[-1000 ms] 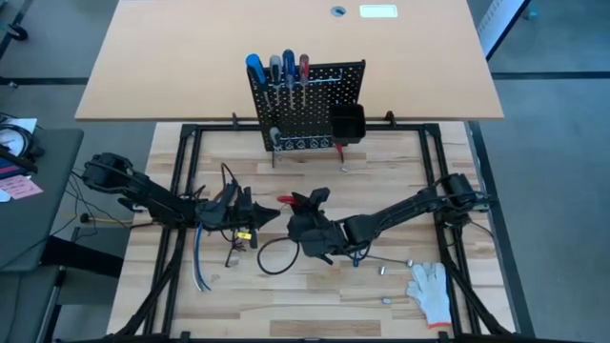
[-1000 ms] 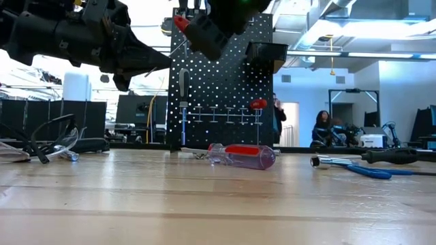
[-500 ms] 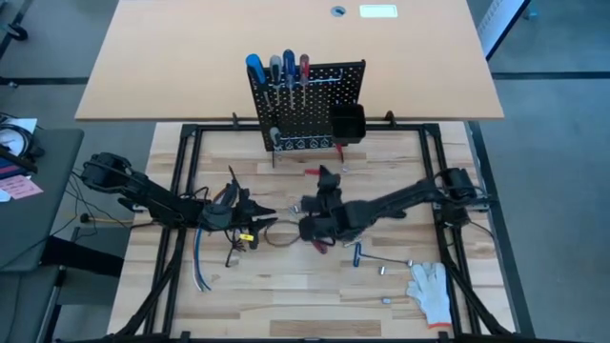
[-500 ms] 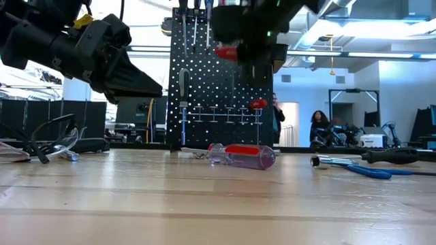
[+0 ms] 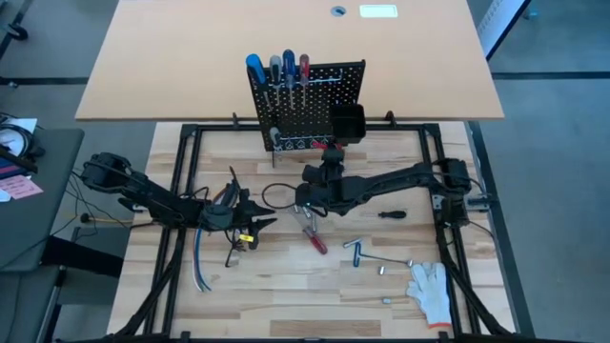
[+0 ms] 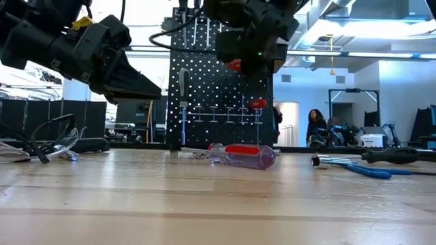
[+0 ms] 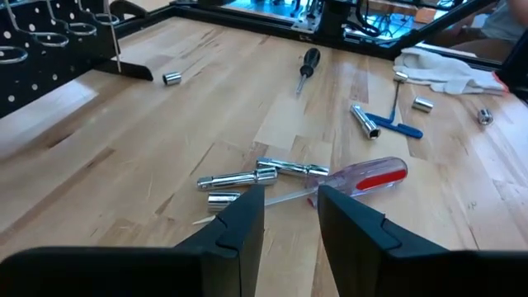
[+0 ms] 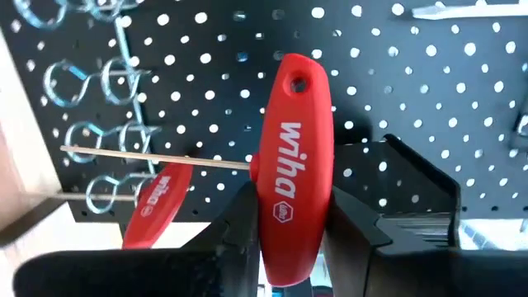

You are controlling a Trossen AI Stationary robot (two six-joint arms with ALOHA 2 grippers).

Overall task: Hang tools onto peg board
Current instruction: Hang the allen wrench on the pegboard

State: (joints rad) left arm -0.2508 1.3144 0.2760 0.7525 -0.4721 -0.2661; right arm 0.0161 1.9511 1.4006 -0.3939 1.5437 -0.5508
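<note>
The black peg board (image 5: 307, 100) stands upright at the far side, with several screwdrivers (image 5: 276, 69) hung along its top and a red T-handle key (image 8: 155, 206) on its hooks. My right gripper (image 5: 331, 167) is raised just in front of the board and shut on another red T-handle key (image 8: 293, 124). My left gripper (image 7: 290, 219) hovers above the table's left-middle, open by a narrow gap and empty. Before it, a red-and-clear screwdriver (image 7: 367, 177) and metal sockets (image 7: 247, 177) lie flat on the table. My right gripper pinches the red handle's near half (image 8: 285, 223) between its two fingers. The handle runs across the fingers, its holed end (image 8: 297, 82) sticking out away from them. The thin metal shaft (image 8: 148, 155) sticks out sideways. The fingers come roughly level from the table's near side, and the key is clear of the table.
A blue key (image 5: 355, 250), a small black screwdriver (image 5: 391, 214), loose bits and a white glove (image 5: 431, 291) lie at the right. A cable bundle (image 5: 202, 262) lies near left. A black bin (image 5: 347, 122) hangs on the board's right side. People stand in the room behind.
My right gripper has risen from the table's middle and gone toward the far edge, up to the peg board, turning as it went. It has carried the red T-handle key along. My left gripper has dipped a little and otherwise stayed in place.
</note>
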